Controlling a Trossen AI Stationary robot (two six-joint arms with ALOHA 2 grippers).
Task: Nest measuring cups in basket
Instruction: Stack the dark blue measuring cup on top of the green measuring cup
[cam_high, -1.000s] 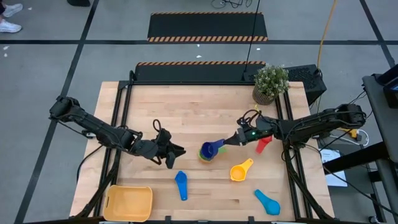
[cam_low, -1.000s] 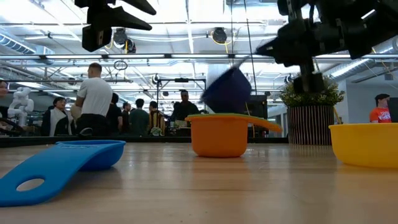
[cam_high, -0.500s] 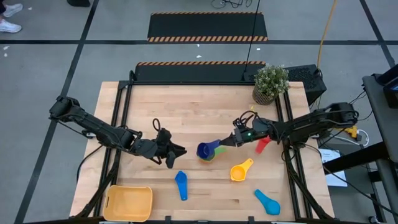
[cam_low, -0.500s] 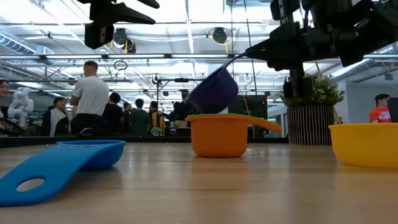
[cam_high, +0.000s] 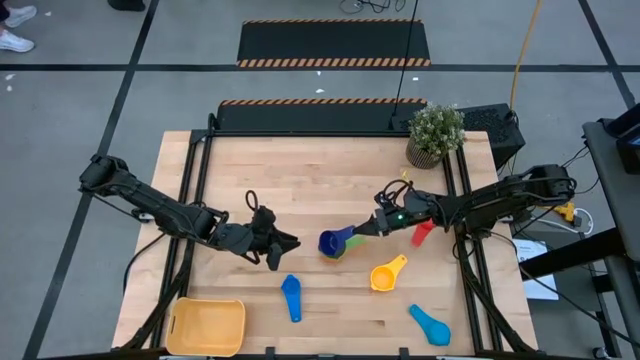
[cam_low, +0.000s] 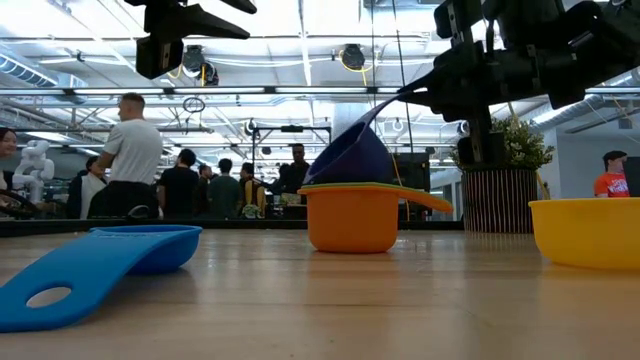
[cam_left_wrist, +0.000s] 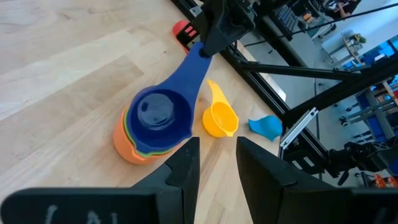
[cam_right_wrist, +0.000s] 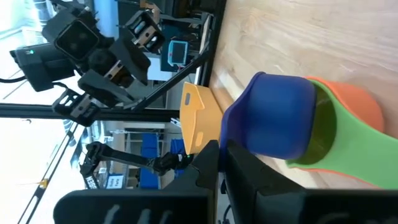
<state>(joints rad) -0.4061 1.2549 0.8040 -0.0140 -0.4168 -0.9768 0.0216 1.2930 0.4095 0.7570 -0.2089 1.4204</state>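
Note:
A dark blue measuring cup sits tilted in the green cup of a green-in-orange stack at mid-table. My right gripper is shut on its handle, just right of the stack. My left gripper hovers open to the left of the stack, touching nothing. A yellow cup, a blue cup, a light blue cup and a red cup lie loose on the table. The yellow-orange basket rests at the near left corner. My right gripper pinches the dark blue cup's handle near its free end between its two fingers, coming from the table's right and slanting down, in line with the handle. The bowl rests tilted in the green cup, its handle raised toward the gripper.
A potted plant stands at the far right corner. Black frame rails run along both table sides. People stand in the room beyond the far edge. Bare wood lies between the stack and the far edge.
My right gripper has moved a little toward the table's left and down, still shut on the handle. The dark blue cup, which was held clear above the stack, now sits with its bowl in the green cup, still tilted.

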